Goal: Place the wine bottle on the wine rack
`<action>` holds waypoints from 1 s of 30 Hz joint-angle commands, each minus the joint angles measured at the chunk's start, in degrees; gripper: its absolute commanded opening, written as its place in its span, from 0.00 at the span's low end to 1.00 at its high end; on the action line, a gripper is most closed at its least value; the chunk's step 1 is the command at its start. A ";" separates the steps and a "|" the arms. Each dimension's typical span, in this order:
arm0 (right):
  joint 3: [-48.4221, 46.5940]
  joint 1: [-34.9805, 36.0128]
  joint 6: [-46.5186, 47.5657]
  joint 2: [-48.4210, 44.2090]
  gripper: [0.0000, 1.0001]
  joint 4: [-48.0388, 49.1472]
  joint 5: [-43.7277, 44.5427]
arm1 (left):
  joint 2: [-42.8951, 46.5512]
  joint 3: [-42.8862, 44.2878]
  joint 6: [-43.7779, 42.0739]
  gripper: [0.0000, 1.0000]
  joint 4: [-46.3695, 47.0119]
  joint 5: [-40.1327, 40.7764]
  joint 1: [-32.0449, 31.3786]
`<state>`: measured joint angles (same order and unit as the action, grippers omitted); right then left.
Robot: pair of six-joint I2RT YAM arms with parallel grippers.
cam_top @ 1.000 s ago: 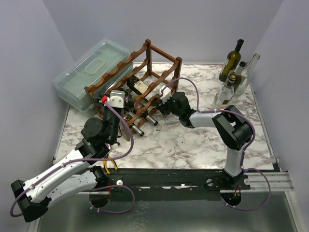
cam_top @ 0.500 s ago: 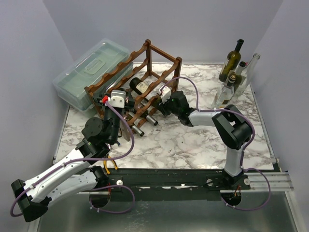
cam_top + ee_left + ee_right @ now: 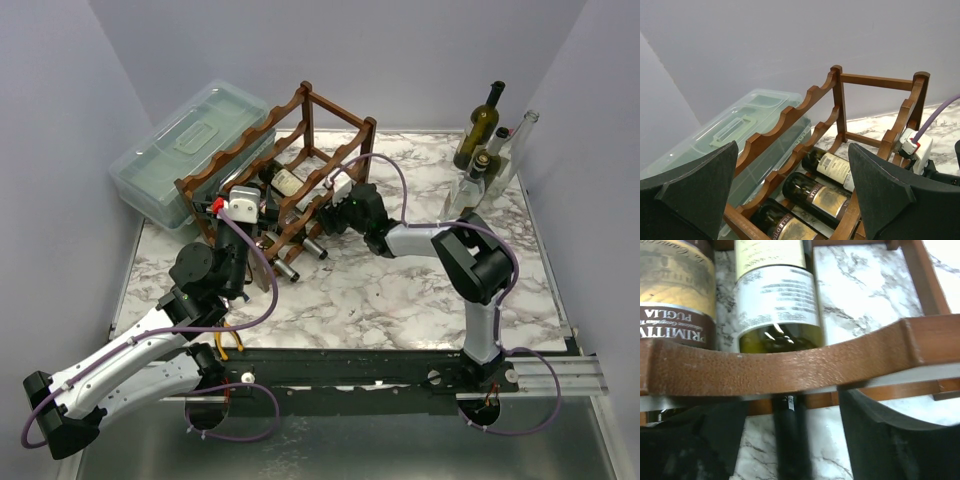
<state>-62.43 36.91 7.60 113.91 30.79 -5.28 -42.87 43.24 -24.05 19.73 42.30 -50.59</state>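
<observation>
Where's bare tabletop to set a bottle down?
Free: marble table near centre, between left arm and right arm; far strip between wine rack and upright bottles. Crowded: left side, rack beside lidded plastic box.

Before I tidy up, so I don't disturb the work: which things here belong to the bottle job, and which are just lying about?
In the job: wooden rack, white-labelled bottle lying in it, right fingers either side of its neck.
Lying about: lidded plastic box, standing bottles at the far right.
</observation>
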 commanded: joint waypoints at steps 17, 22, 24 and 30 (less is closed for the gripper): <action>17.04 0.05 -11.09 -20.68 0.76 -2.04 11.51 | -1.02 -0.70 1.90 0.92 1.10 0.19 0.05; 18.96 0.03 -11.55 -29.61 0.76 -8.02 17.26 | -1.03 -0.68 2.54 0.92 1.02 -0.53 0.01; 19.18 0.06 -11.30 -33.42 0.78 -10.13 20.12 | -1.19 -0.96 2.50 0.92 1.10 -0.49 0.01; 17.01 -0.41 -8.19 -41.21 0.91 -14.33 31.89 | -1.70 -0.82 2.71 0.92 0.93 -0.92 0.05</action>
<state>-43.94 36.91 -2.22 76.42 21.67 15.33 -44.69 42.98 -22.44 19.77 42.26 -50.59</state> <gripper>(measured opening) 0.883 0.923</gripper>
